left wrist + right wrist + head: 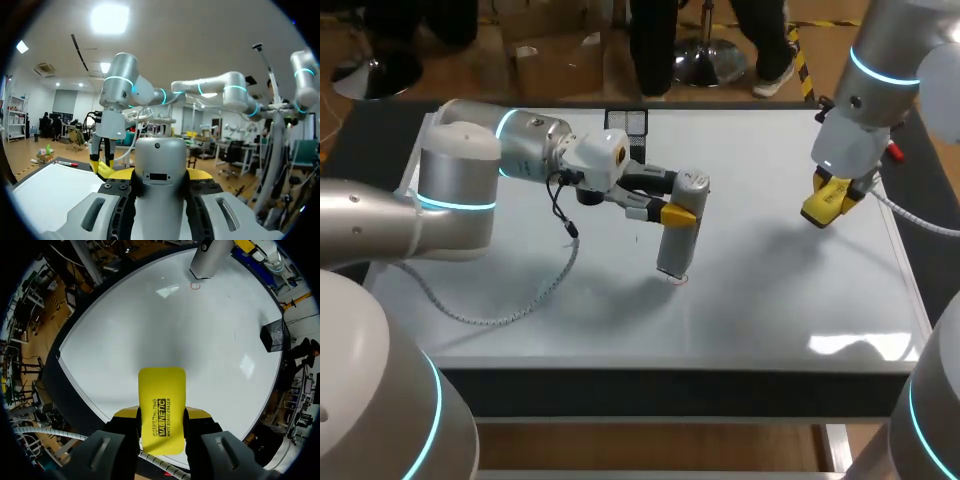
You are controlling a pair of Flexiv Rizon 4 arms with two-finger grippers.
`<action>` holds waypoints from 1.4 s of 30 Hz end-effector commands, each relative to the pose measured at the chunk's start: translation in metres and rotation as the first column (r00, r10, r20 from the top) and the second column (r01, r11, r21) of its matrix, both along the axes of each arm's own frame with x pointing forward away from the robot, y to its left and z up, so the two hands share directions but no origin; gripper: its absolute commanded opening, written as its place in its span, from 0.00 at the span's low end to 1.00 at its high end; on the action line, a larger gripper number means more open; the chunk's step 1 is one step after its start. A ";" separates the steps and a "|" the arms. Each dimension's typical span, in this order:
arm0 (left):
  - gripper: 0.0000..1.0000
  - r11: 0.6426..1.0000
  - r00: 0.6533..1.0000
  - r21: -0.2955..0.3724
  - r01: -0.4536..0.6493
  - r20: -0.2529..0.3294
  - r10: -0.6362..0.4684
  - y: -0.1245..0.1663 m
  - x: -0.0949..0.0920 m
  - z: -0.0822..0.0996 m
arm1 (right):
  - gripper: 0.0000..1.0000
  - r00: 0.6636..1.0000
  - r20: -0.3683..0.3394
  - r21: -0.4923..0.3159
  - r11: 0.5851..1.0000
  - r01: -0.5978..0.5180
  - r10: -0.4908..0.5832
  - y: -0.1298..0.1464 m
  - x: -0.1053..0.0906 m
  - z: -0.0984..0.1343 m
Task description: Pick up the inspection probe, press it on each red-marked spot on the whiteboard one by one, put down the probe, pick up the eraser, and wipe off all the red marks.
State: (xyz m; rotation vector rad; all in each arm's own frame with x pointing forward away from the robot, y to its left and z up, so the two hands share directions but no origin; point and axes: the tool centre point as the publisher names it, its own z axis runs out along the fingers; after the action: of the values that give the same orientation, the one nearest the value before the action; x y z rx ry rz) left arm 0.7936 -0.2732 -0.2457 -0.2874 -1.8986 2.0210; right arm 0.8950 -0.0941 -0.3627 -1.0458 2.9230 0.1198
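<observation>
Left gripper (672, 212) pinches the probe (677, 235) upright, its tip at or just beside a red mark (678, 279) mid-whiteboard (770, 300); right gripper (161, 415) clamps the eraser (161, 390) above the board's right side. Press straight down, gently, with the probe vertical and centred on the mark

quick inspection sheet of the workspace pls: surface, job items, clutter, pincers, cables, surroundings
surface: whiteboard, one small red mark visible.
job's things: inspection probe upright, tip down at the board beside the red mark; eraser held clear of the board.
clutter: black mesh holder at the far edge; red marker at the board's edge.
pincers: left pincer shut on the probe; right pincer shut on the eraser.
cables: grey ribbed cable from the left arm, looped on the board.
surroundings: people's legs, a cardboard box and stool bases beyond the table.
</observation>
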 end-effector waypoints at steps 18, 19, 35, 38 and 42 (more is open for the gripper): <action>0.00 0.996 0.996 -0.019 0.087 -0.013 -0.088 0.002 0.006 -0.025 | 0.00 1.000 0.000 -0.003 1.000 -0.002 0.002 -0.001 0.000 0.001; 0.00 0.996 0.996 -0.019 0.089 -0.014 -0.089 0.001 0.006 -0.026 | 0.00 1.000 0.000 -0.003 1.000 -0.002 0.002 -0.001 0.000 0.001; 0.00 0.997 0.997 -0.007 0.075 -0.004 -0.075 -0.001 0.007 -0.037 | 0.00 1.000 0.000 -0.003 1.000 -0.002 0.002 -0.001 0.000 0.001; 0.00 0.997 0.997 0.004 0.071 0.000 -0.071 0.000 0.008 -0.040 | 0.00 1.000 0.000 -0.003 1.000 -0.002 0.002 -0.001 0.000 0.001; 0.00 0.997 0.997 0.027 0.076 0.012 -0.076 0.000 0.008 -0.042 | 0.00 1.000 0.000 -0.003 1.000 -0.002 0.002 -0.001 0.000 0.001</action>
State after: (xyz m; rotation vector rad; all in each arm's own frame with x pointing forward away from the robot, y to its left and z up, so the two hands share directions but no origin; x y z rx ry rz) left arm 0.8021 -0.2731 -0.2853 -0.3604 -1.8769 1.9604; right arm 0.8950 -0.0942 -0.3627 -1.0457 2.9230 0.1198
